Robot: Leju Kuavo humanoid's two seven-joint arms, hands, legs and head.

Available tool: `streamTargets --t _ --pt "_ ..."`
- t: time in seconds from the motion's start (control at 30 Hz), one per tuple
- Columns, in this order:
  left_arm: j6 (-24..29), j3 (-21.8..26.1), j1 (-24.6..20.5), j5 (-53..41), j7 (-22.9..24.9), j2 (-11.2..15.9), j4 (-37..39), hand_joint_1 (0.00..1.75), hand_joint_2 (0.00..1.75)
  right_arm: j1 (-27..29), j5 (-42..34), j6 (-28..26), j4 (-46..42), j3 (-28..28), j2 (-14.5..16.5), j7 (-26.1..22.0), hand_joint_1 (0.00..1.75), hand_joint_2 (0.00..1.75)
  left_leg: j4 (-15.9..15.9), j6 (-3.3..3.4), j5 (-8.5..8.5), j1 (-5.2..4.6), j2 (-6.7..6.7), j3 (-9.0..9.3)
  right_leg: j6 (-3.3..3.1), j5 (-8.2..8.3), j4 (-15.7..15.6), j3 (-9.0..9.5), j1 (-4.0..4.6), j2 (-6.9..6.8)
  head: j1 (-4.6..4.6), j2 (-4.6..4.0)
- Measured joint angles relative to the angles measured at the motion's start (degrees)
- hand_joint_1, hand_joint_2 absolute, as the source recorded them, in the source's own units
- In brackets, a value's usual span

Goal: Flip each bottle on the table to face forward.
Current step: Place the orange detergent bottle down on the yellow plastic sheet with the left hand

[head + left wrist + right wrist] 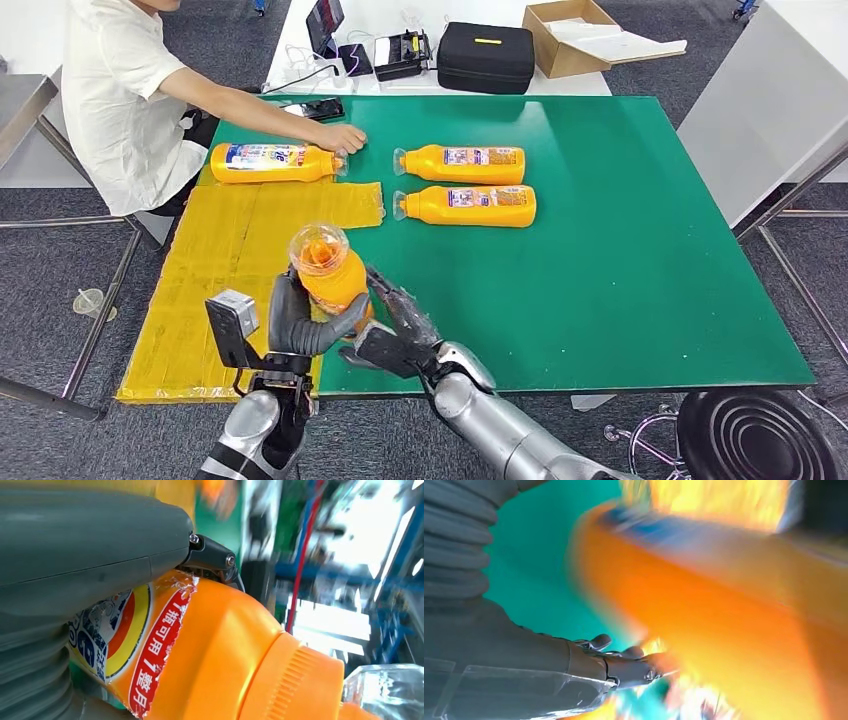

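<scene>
My left hand (300,325) grips an orange bottle (325,265) lifted off the table's near edge, its clear cap pointing up towards the head camera. The left wrist view shows its label and ribbed neck (225,655) right beside the hand's grey cover (75,555). My right hand (400,325) is beside the bottle, fingers stretched towards its side; in the right wrist view the bottle (724,605) is a blur just past the fingers (629,667). Two more orange bottles (465,165) (470,205) lie on the green table (620,280), caps to the left. Another bottle (270,162) lies at the back left.
A person (120,90) sits at the table's left with a hand (340,138) at the back-left bottle. A yellow mat (220,270) covers the left side. A black case (487,57) and a cardboard box (570,35) sit beyond the table. A black stool (755,435) stands at the right.
</scene>
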Motion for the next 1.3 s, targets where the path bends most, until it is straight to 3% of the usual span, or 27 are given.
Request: streamTargets --t 0.1,0.17,0.27,0.37,0.43,0.53,0.77,0.9,1.03,1.13,1.17,1.2,1.3 --pt "12.65 0.59 -0.43 -18.97 1.10 1.56 -0.01 1.75 1.75 1.74 9.28 -15.51 0.19 -1.99 -1.03 5.51 0.00 0.00 0.00 0.00 0.00 0.00 -0.01 0.00 0.00 0.00 0.00 0.01 0.00 -0.01 0.00 0.00" --pt "17.26 1.60 -0.47 -32.35 4.23 2.85 0.04 1.75 1.75 3.26 17.90 -21.38 -0.29 -4.82 -2.25 8.17 0.00 0.00 0.01 0.00 0.00 -0.01 -0.01 0.00 0.00 0.00 0.00 0.02 -0.01 0.00 0.00 0.00" --pt "18.65 4.15 -0.46 -45.01 7.60 3.87 0.53 1.75 1.75 6.85 33.18 -22.80 -3.94 -13.84 -3.04 7.64 0.00 0.00 0.02 0.00 0.00 -0.01 -0.02 -0.03 0.00 0.00 0.00 0.00 -0.01 0.00 0.00 0.00" --pt "17.46 7.56 -0.60 -48.03 8.53 4.14 1.46 1.75 1.75 10.16 42.07 -22.96 -10.27 -27.37 -1.70 1.95 0.00 0.00 0.02 0.00 0.00 -0.01 -0.05 -0.04 0.00 0.00 0.00 -0.01 0.00 -0.03 -0.01 0.00" --pt "16.63 9.43 -0.78 -48.57 8.75 4.31 2.07 1.75 1.75 11.46 42.93 -22.98 -13.74 -34.90 -0.90 -0.77 0.00 0.00 0.01 0.00 0.00 0.00 -0.09 -0.04 0.00 0.00 0.00 -0.01 0.00 -0.07 0.00 0.00" --pt "14.08 11.27 -0.95 -46.25 8.19 4.45 2.67 1.75 1.75 12.87 40.72 -22.98 -17.13 -41.98 -0.23 -3.08 0.00 0.00 0.01 0.00 0.00 0.00 -0.07 -0.03 0.00 0.00 0.00 -0.01 0.00 -0.06 0.00 0.00" --pt "11.23 13.20 -1.09 -43.75 7.34 4.79 3.29 1.75 1.75 14.75 35.09 -22.98 -18.74 -47.30 0.46 -6.18 0.00 0.00 0.01 0.00 0.00 0.00 0.00 -0.03 0.00 0.01 0.00 -0.02 0.00 -0.04 0.00 0.00" --pt "10.39 13.29 -1.78 -47.48 10.19 5.08 4.07 1.75 1.75 14.97 33.69 -22.98 -18.74 -47.89 0.63 -6.10 0.00 1.75 0.01 0.00 0.00 0.00 -0.01 -0.03 0.00 0.00 0.00 -0.02 0.00 -0.04 0.00 0.00" --pt "3.95 12.80 -5.56 -56.07 16.81 6.02 9.77 1.75 1.75 14.80 30.02 -22.98 -18.44 -46.34 0.39 -5.05 0.00 1.75 0.00 0.01 0.03 0.00 -0.02 -0.03 0.00 0.02 0.00 -0.01 0.00 -0.04 0.00 0.00" --pt "-0.76 11.98 -10.01 -59.75 18.90 6.62 17.45 1.71 1.75 14.08 27.50 -22.97 -17.63 -43.60 -0.08 -4.25 0.00 1.75 0.01 0.00 0.08 0.00 0.03 -0.02 0.00 0.06 0.01 -0.01 0.00 -0.04 -0.01 0.00" --pt "-1.63 11.71 -11.40 -60.28 19.05 6.69 19.82 1.62 1.75 13.81 26.90 -22.97 -17.28 -42.57 -0.26 -4.09 0.00 1.75 0.01 -0.01 0.09 0.00 0.03 -0.01 0.00 0.06 0.01 0.00 0.00 -0.04 -0.01 0.00" --pt "-2.33 11.48 -12.71 -60.58 19.12 6.74 21.97 1.32 1.75 13.57 26.42 -22.97 -16.94 -41.57 -0.44 -3.95 0.00 1.75 0.01 -0.01 0.09 0.00 0.03 0.00 0.01 0.06 0.01 0.03 0.00 -0.04 0.00 0.00" --pt "-4.20 10.97 -15.63 -61.25 19.23 6.75 26.83 0.17 1.75 13.05 24.94 -22.96 -16.16 -39.12 -0.83 -3.71 0.00 1.75 0.01 -0.01 0.09 -0.01 0.02 0.04 0.01 0.05 0.01 0.07 0.00 -0.04 0.00 0.00"
